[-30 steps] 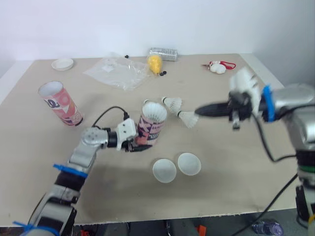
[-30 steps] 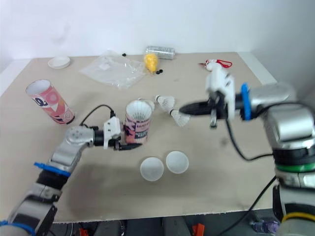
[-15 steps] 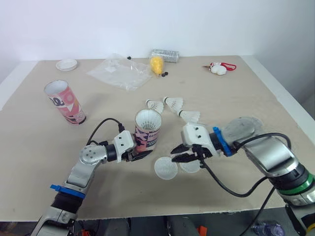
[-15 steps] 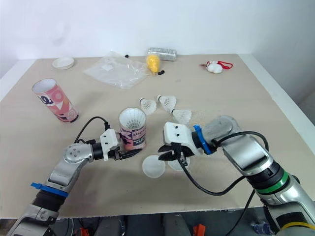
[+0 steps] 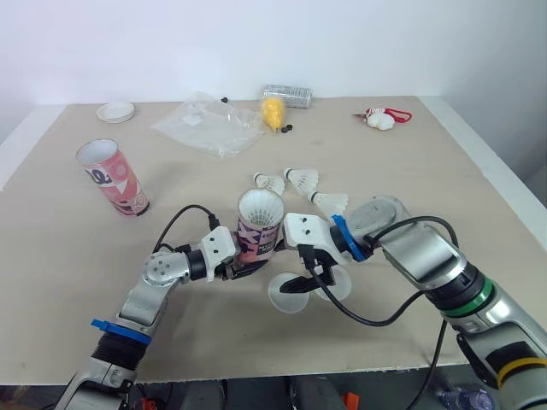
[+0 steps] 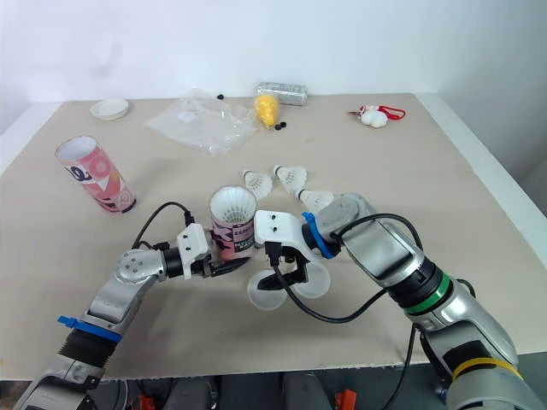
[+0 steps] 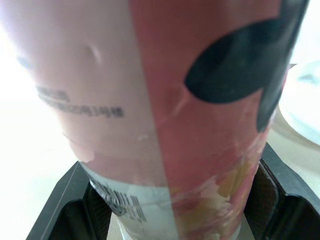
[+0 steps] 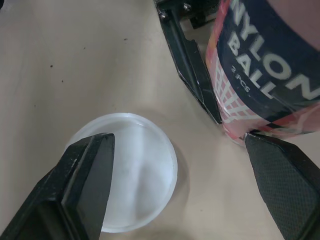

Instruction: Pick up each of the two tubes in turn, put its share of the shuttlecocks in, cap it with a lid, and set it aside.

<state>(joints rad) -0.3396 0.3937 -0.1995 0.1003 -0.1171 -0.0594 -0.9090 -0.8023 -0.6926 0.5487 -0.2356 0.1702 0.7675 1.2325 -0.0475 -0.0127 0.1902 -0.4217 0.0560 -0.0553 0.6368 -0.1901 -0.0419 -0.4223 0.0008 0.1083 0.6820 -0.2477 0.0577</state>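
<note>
Pink-printed cardboard, the held tube (image 5: 259, 229) stands near the middle of the tabletop (image 5: 410, 162); all else is placed from it. The left gripper (image 5: 244, 263) is clamped on the held tube's lower end. In the left wrist view the tube wall sits tight between the two black fingers (image 7: 60, 210). The held tube is close to upright with its open mouth up and a white inside. Whether its base touches the tabletop I cannot tell.

Just beside the held tube, on the robot's right and a little nearer the robot, hangs the right gripper (image 8: 177, 140). Its fingers are spread wide with nothing gripped. One finger lies over the rim of a translucent white lid (image 8: 135, 172), and the other is just by the tube's base. A second lid (image 5: 340, 289) lies beside the first, farther from the held tube and partly hidden by the right gripper.

Beyond the held tube, near it but apart, three shuttlecocks (image 5: 301, 178) lie on their sides. Well to the robot's left of it a second tube (image 5: 114, 178) stands open and upright. Far behind the held tube, along the tabletop's back edge, lie a clear plastic bag (image 5: 209, 125), a yellow object (image 5: 271, 109), a silver packet (image 5: 286, 92), a small white dish (image 5: 114, 112) and a red-and-white trinket (image 5: 380, 118).
</note>
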